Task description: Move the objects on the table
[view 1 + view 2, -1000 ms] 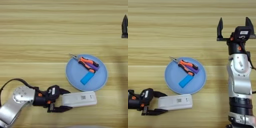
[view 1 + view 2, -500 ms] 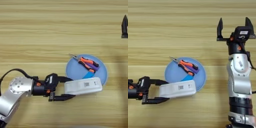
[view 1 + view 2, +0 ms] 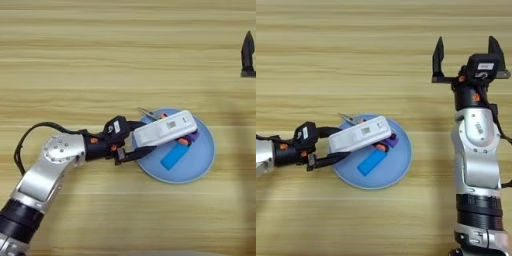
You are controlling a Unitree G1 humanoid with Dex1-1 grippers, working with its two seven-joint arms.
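Left eye view: left gripper (image 3: 134, 144) clamps white device (image 3: 165, 128) above blue plate (image 3: 202, 162), seemingly to set it over pliers (image 3: 150, 114); right gripper (image 3: 466, 52) waits, fingers spread.

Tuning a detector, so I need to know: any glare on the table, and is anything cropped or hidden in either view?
Left eye view: even light, no glare on the table; right gripper cropped, one finger showing. Right eye view: it shows whole, open; the white device, held by the left gripper, hides most of the pliers.
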